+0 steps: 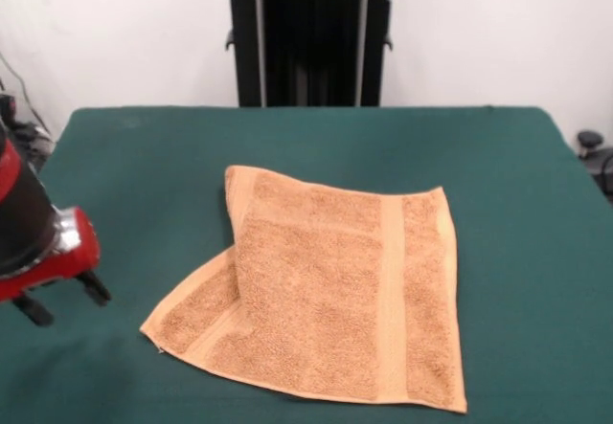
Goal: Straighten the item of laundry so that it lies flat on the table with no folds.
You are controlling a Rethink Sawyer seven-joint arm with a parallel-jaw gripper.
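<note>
Gripper (62,300): at the left edge of the frame, low, on the red and black arm (29,228) that enters from the left. Two short dark fingers (94,288) show below the red wrist, apart, with nothing between them. So: open, empty. The tips hang close over the table (144,156); contact with the felt cannot be judged from this view. Gripper stands well clear of the towel (335,290), off to its left.

Towel: lies at centre to lower right of the frame, on the green table. Right part flat, one woven band (391,290) running top to bottom. Left part is doubled: a flap is folded over, leaving a diagonal crease and a lower layer that sticks out as a pointed corner (168,328) at lower left.

Handling, as judged: terry cloth, light, limp, no stiffness; it will drape and drag, not slide as a sheet. Felt probably gives friction, so a pulled layer may bring the rest with it. Best hold: pinch the folded flap's free edge at upper left (235,180), top layer only, then draw it leftward.
</note>
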